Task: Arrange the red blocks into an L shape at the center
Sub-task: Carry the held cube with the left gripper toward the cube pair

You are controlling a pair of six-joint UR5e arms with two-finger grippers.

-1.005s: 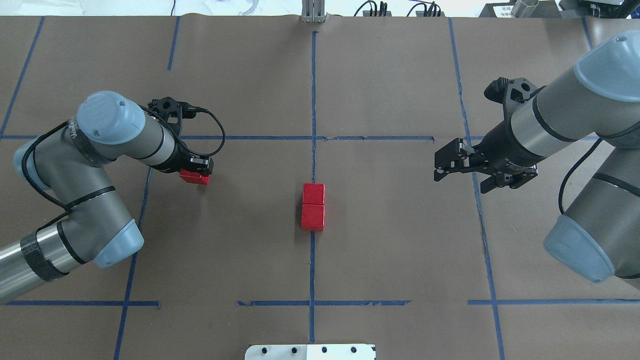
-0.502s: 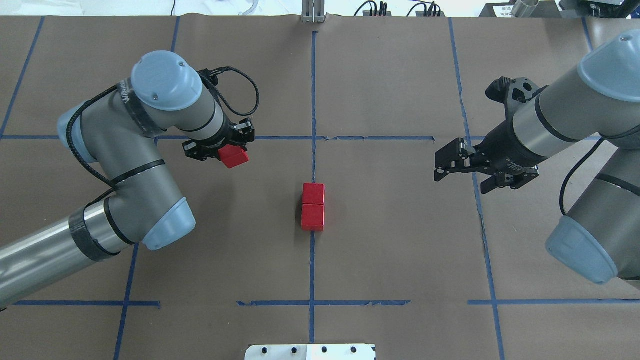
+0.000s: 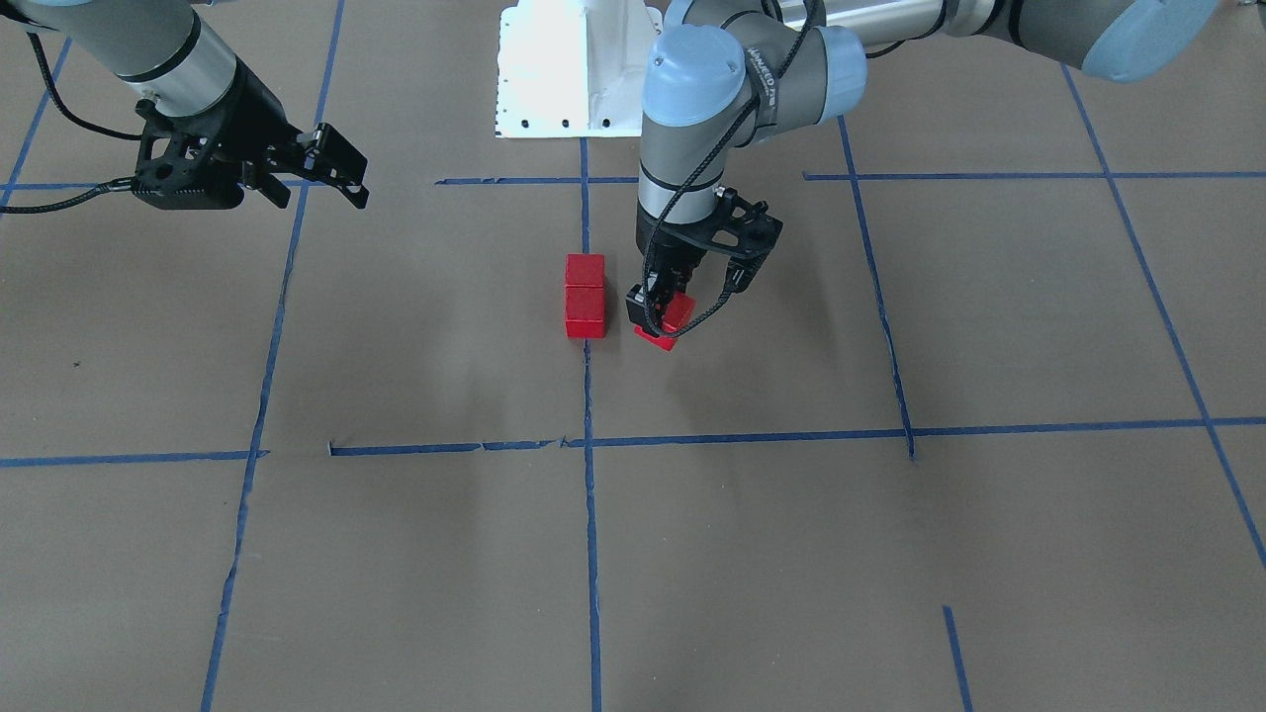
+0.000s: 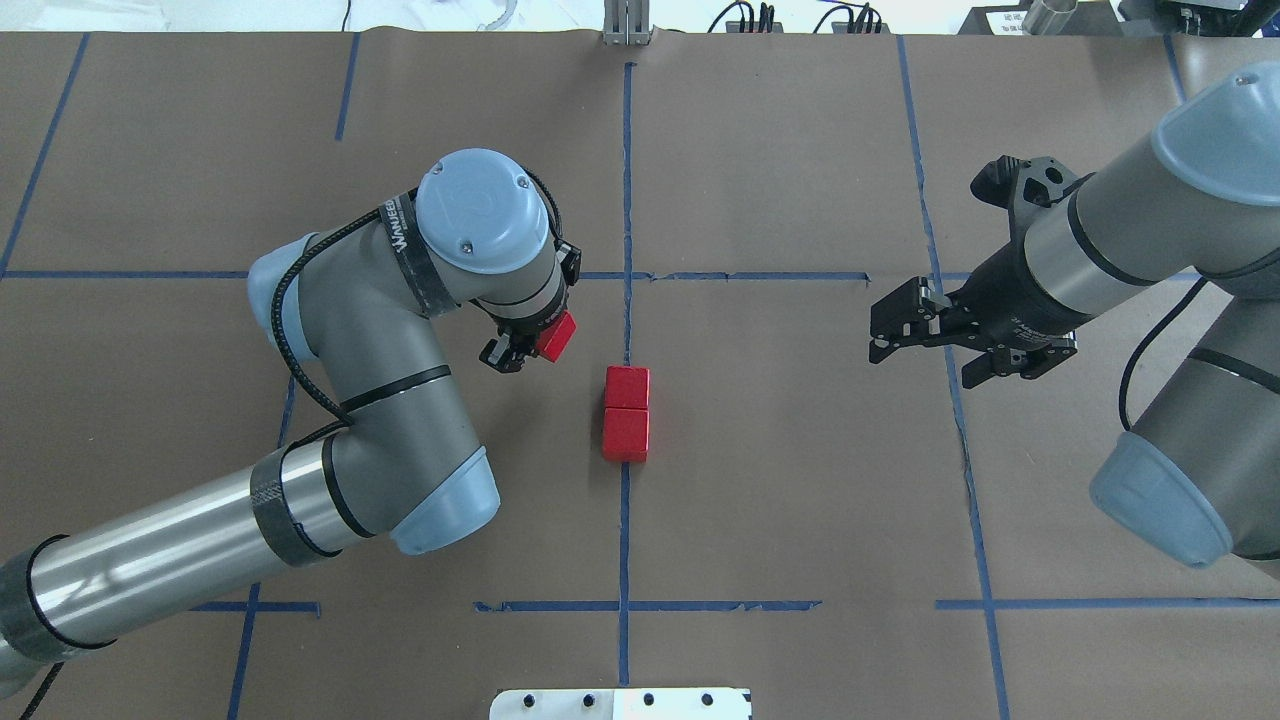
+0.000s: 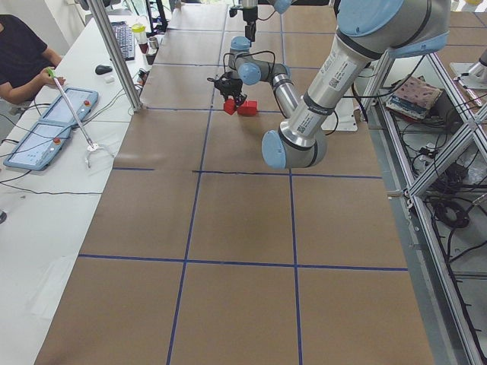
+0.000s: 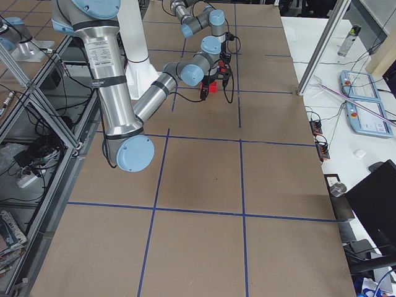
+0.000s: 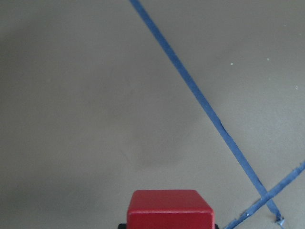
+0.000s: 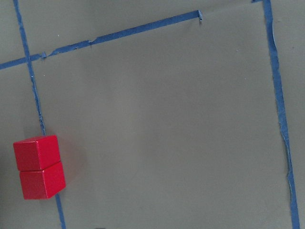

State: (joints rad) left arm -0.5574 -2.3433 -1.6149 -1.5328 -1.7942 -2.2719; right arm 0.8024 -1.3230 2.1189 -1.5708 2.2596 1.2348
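Observation:
Two red blocks (image 4: 626,412) lie touching in a short column on the vertical blue tape line at the center (image 4: 700,400); they also show in the front view (image 3: 585,297) and the right wrist view (image 8: 38,167). My left gripper (image 4: 530,345) is shut on the third red block (image 4: 556,335), held turned at an angle, just left of the pair's far end and apart from it. It also shows in the front view (image 3: 663,324) and the left wrist view (image 7: 169,210). My right gripper (image 4: 920,350) is open and empty, well to the right.
The white robot base plate (image 4: 620,703) sits at the near edge of the table. Blue tape lines cross the brown paper in a grid. An operator (image 5: 23,61) sits at a side table past the far edge, with control boxes.
My left arm has swung right with the red block, from the left grid square to just beside the centre pair. The right arm and the two centre blocks have not moved.

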